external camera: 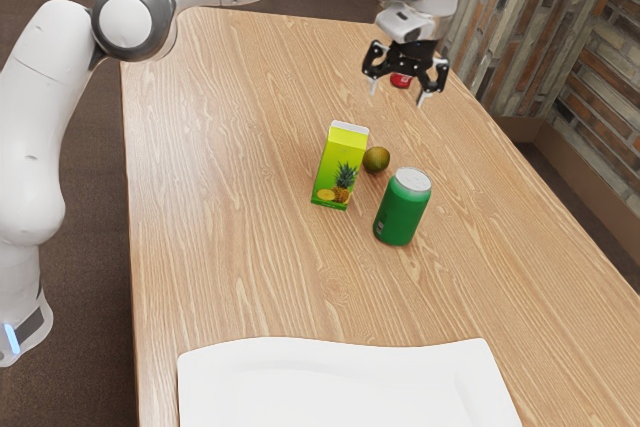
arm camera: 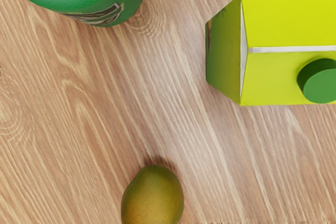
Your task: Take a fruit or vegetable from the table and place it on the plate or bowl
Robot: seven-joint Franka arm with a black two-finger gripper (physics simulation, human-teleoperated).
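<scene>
The black two-finger hand [external camera: 397, 95] is hovering over the far end of the light wooden bench [external camera: 230, 247], its fingers spread wide and gripping nothing. The small greenish-brown oval fruit [external camera: 376, 159] is sitting on the bench, below the hand and a little toward the plate's end. It's tucked just beside the yellow-green pineapple juice carton [external camera: 340, 165], with the green drinks can [external camera: 402, 207] near. The wrist view is showing bare wood between the fruit and both neighbours. So I reckon the descent is needing a shift toward the fruit, keeping the fingers off the carton. The white square plate [external camera: 340, 387] is waiting well apart at the near edge.
</scene>
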